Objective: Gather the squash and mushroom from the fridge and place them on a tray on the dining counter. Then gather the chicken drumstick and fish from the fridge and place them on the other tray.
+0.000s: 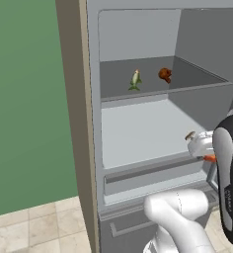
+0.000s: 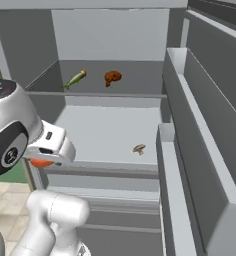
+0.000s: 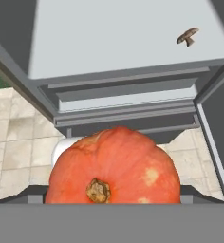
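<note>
The fridge (image 1: 138, 44) stands open before me. My gripper (image 2: 44, 156) is shut on the squash (image 3: 114, 166), a round orange one held just outside the fridge's front edge, above the floor; it hides the fingers. A sliver of the squash (image 1: 210, 158) shows under the hand. The mushroom (image 3: 188, 36) lies at the right front of the middle shelf, also seen from the base (image 2: 139, 148). On the upper shelf lie the fish (image 1: 135, 79) and, to its right, the chicken drumstick (image 1: 165, 74). The trays and the dining counter are out of view.
The fridge door (image 2: 205, 150) stands open at the right, its door shelves jutting toward me. A drawer front (image 1: 153, 173) runs below the middle shelf. A beige cabinet side (image 1: 71, 99) and a green wall (image 1: 24, 99) lie to the left, over a tiled floor (image 1: 29, 222).
</note>
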